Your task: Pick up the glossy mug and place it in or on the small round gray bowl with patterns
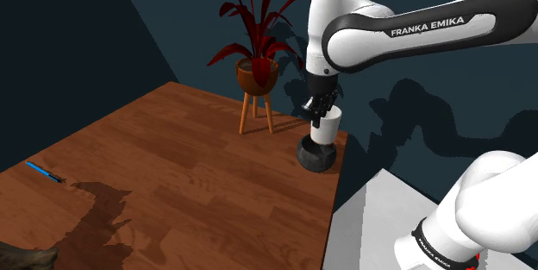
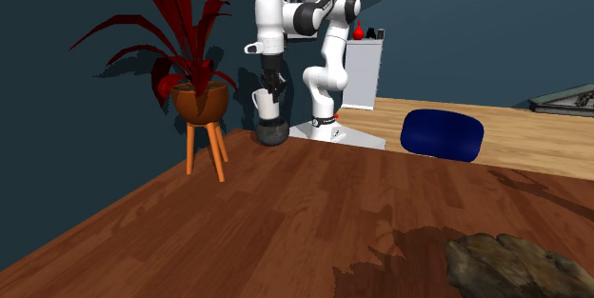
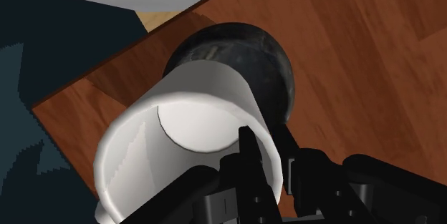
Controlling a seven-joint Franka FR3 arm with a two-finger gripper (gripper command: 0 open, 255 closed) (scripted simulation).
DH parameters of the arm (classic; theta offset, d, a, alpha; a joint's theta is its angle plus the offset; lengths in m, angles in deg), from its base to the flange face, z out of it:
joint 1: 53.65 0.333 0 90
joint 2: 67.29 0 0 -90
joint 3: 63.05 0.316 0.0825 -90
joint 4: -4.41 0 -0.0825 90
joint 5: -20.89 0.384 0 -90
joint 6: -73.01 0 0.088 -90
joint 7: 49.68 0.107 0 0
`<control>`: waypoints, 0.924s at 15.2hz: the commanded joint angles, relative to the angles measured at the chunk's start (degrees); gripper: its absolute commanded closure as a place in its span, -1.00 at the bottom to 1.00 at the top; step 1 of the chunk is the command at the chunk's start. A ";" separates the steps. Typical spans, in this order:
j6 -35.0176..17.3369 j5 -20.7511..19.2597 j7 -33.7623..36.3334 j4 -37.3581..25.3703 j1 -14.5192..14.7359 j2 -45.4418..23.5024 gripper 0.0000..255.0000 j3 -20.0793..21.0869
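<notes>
A white mug (image 1: 328,127) is held upright just above the dark round bowl (image 1: 317,156) near the wooden table's far right edge in the shoulder view. My black gripper (image 1: 321,105) comes down from above and is shut on the mug's rim. In the wrist view the fingers (image 3: 252,159) pinch the mug (image 3: 193,115) wall, one inside and one outside, with the dark bowl (image 3: 247,51) right beyond it. The second exterior view shows the mug (image 2: 264,106) held just above the bowl (image 2: 271,132) under the gripper (image 2: 272,85).
A red-leaved plant in a brown pot on a wooden stand (image 1: 257,78) stands close to the bowl. A blue pen (image 1: 41,172) lies at the table's left edge. A blue cushion (image 2: 442,134) and a rock-like object (image 2: 514,266) show in the second exterior view.
</notes>
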 commanded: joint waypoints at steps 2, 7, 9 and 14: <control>-2.14 -0.01 0.08 1.74 0.01 -0.37 1.00 0.09; -2.14 -0.01 0.08 1.74 0.01 -0.37 1.00 0.09; -2.14 -0.01 0.08 1.74 0.01 -0.37 1.00 0.09; -2.14 -0.01 0.08 1.74 0.01 -0.36 -1.00 0.09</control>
